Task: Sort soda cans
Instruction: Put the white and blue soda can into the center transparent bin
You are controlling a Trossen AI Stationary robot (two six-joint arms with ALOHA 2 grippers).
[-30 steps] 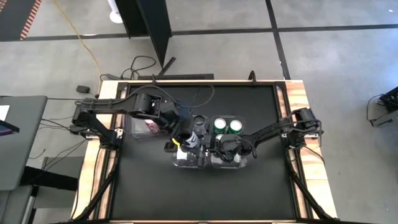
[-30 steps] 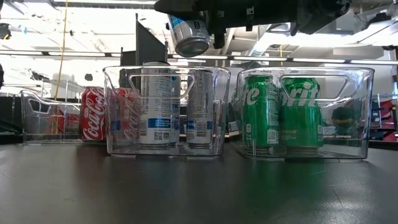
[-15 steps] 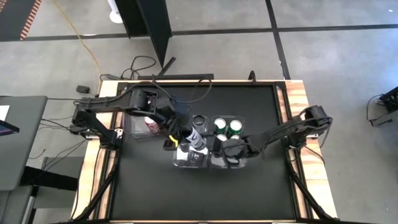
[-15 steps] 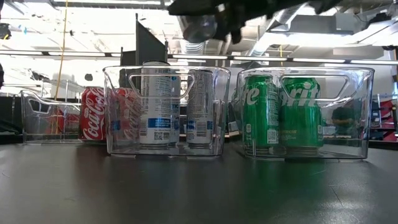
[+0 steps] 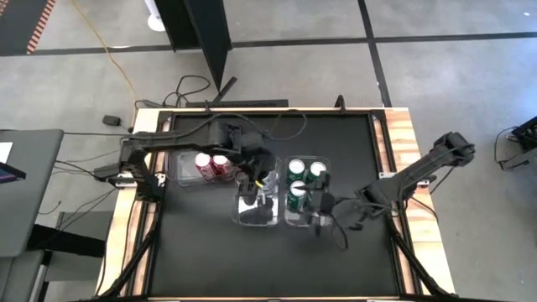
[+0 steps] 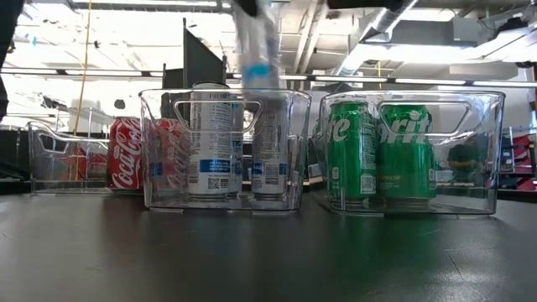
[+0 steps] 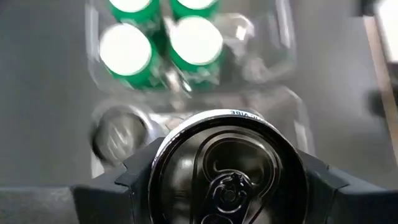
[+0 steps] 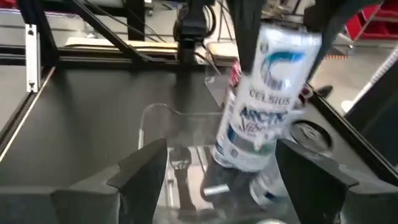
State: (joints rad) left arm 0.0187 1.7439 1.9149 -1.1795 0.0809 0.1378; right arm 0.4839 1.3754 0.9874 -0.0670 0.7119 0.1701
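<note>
The left gripper (image 5: 254, 186) is clamping a silver can (image 6: 256, 50) upright above the middle bin (image 6: 225, 147) at frame centre, apparently just over two silver cans (image 6: 210, 138) inside. The right gripper (image 5: 320, 220) is hanging with jaws apart, lower right of the green cans (image 6: 382, 151).

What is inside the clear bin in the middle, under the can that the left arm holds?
In the middle bin, two silver cans stand upright. The left tool holds another silver can above them. Whether a further can stands behind those two is hidden.
</note>
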